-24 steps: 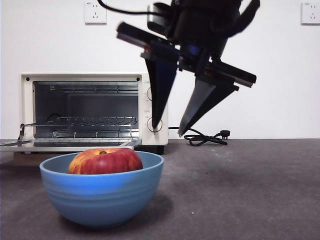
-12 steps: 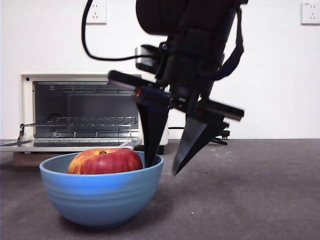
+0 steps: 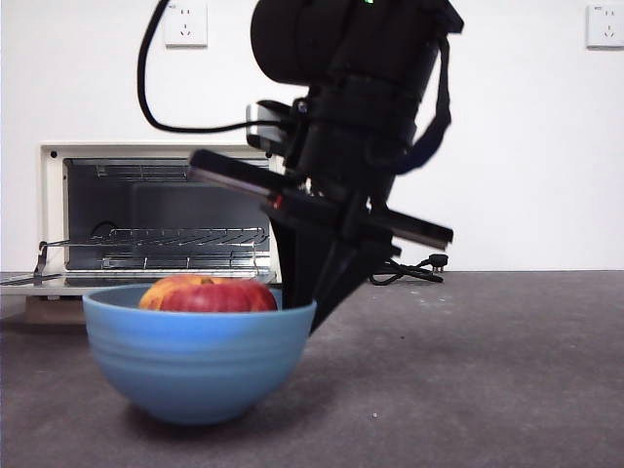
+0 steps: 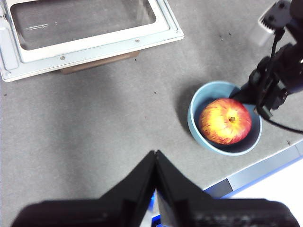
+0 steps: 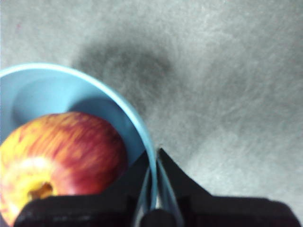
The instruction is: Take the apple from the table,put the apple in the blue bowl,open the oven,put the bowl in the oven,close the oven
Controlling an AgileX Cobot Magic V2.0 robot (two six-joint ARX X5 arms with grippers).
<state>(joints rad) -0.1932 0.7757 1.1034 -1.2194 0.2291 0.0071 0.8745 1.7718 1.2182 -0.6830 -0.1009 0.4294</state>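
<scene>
A: Front view?
B: Right tool (image 3: 314, 310) pinches the rim of the glossy deep blue bowl (image 3: 198, 356); round red-yellow apple (image 3: 205, 294) inside; cream toaster oven (image 3: 161, 216) open behind; dark grey bench (image 3: 487, 370) bare rightward.
A: Left wrist?
B: Left tool (image 4: 155, 158) closed, empty, well apart.
A: Right wrist?
B: Jaws straddle the bowl's edge.

The apple (image 3: 206, 294), red with yellow patches and its stem dimple facing up, sits inside the blue bowl (image 3: 199, 363). The bowl is deep, glossy and faintly ridged, and it looks slightly tipped on the table (image 3: 487, 370), a dark grey speckled surface. Behind it the oven (image 3: 166, 219) stands with its door (image 4: 85, 33) folded down flat, showing the wire rack inside.
</scene>
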